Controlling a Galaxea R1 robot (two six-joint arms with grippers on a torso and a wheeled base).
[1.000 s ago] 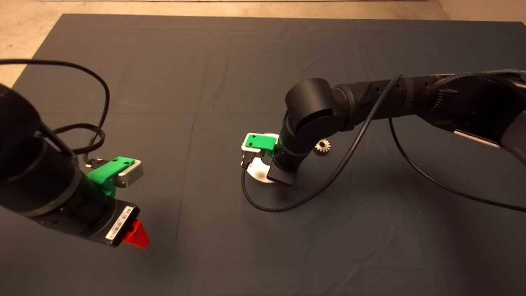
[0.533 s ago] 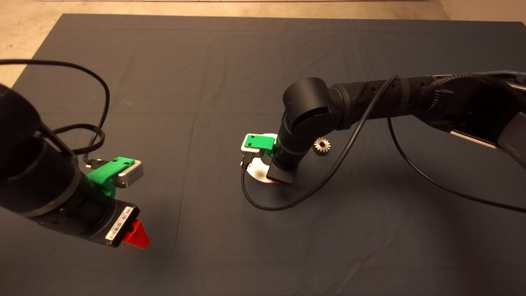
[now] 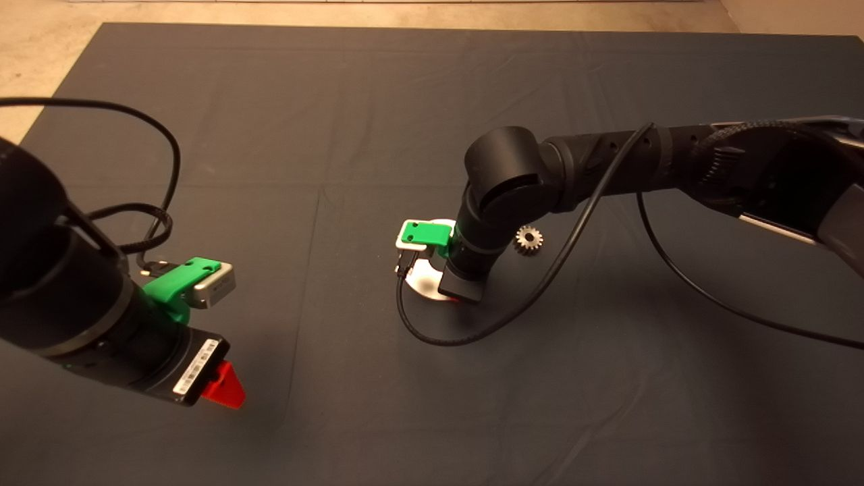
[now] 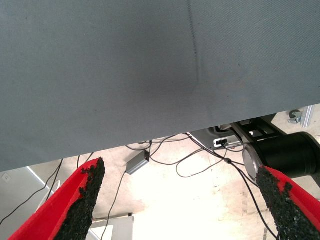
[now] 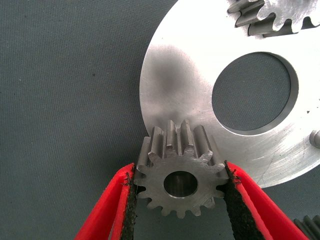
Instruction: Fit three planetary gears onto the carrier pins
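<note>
Right gripper [image 5: 179,200] clamps one gear [image 5: 180,182] over the disc [image 5: 190,75] rim, a pin apparently in its bore. Another gear [image 5: 272,17] looks mounted already; the third gear [image 3: 529,240] lies on the mat [image 3: 337,135]. Left gripper [image 4: 180,200] is parked, fingers apart.

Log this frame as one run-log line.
right pincer: shut on gear, over disc rim | one gear on disc | spare gear on mat | left pincer: open, idle

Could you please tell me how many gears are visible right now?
3: one gripped by the right gripper at the disc's edge, one gear already on the disc, one gear loose on the mat beside the right arm.
</note>
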